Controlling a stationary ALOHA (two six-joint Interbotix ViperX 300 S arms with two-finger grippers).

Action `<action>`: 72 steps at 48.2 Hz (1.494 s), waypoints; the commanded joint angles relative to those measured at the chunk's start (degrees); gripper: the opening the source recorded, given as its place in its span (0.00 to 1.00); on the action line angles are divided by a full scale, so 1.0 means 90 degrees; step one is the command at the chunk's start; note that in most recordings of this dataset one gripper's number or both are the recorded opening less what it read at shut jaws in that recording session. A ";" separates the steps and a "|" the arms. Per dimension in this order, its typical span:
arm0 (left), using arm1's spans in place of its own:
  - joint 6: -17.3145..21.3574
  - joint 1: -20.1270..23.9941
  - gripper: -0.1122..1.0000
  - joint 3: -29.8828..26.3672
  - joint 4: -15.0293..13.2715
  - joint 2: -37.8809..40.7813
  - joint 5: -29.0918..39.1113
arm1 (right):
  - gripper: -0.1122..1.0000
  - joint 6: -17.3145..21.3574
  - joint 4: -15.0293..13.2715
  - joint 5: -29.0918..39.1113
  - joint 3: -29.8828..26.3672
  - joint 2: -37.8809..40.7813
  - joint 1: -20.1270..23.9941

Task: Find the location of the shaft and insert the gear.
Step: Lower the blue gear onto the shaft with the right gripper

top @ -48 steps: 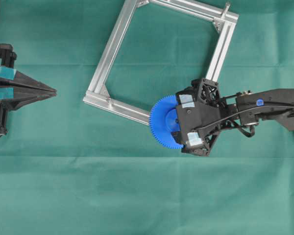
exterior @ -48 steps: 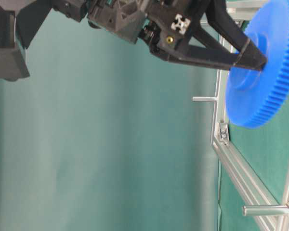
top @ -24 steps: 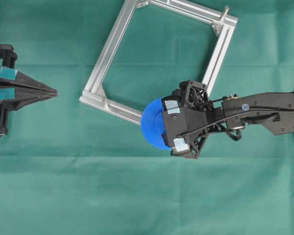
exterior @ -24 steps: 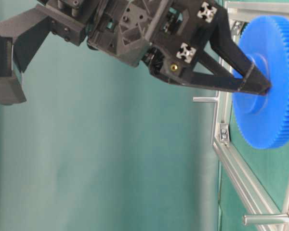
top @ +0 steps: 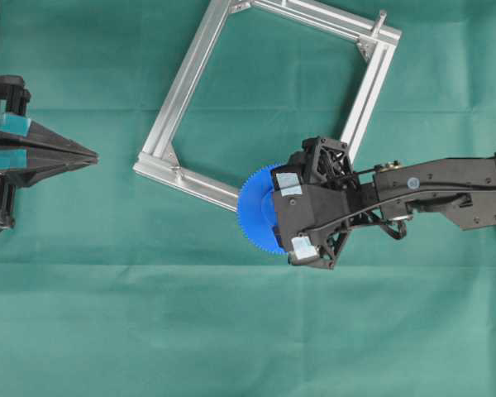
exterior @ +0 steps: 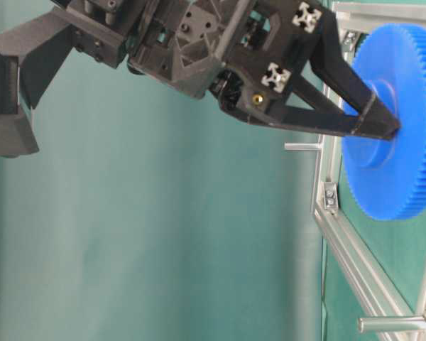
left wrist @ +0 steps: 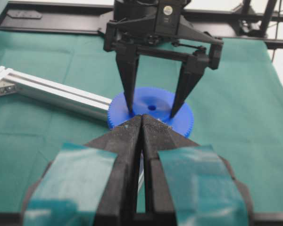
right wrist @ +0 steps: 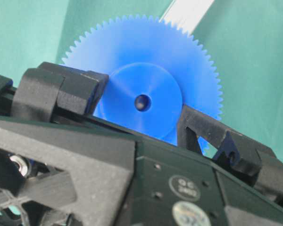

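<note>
1. Right gripper (left wrist: 152,110): jaws clamped on the raised hub of the gear (top: 256,217), one finger each side of the centre hole.
2. Gear sits at the lower corner of the aluminium frame (top: 184,83), overlapping the end of a frame bar, above the green table (top: 149,322).
3. Left gripper (top: 89,154): jaws together, holding nothing, well apart from frame at the left edge.
4. Shaft: silver pegs stick out of the frame.

Black pincer (left wrist: 142,123), teal-taped fingers (left wrist: 70,176)
</note>
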 commanded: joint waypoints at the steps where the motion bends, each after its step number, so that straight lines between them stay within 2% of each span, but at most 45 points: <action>1: 0.0000 -0.0010 0.10 -0.0166 -0.0010 0.0059 -0.0039 | 0.72 0.0010 0.0000 0.0000 -0.0088 -0.0098 0.0068; 14: 0.0000 -0.0010 0.10 -0.0166 -0.0010 0.0059 -0.0029 | 0.72 0.0068 0.0000 0.0039 -0.0088 -0.0107 0.0068; 34: 0.0000 -0.0010 0.10 -0.0166 -0.0010 0.0059 -0.0029 | 0.72 0.0566 -0.0020 0.0117 -0.0088 -0.0107 0.0049; 72: 0.0000 -0.0010 0.10 -0.0166 -0.0010 0.0059 -0.0039 | 0.72 0.0498 -0.0039 0.0146 -0.0029 -0.0107 0.0049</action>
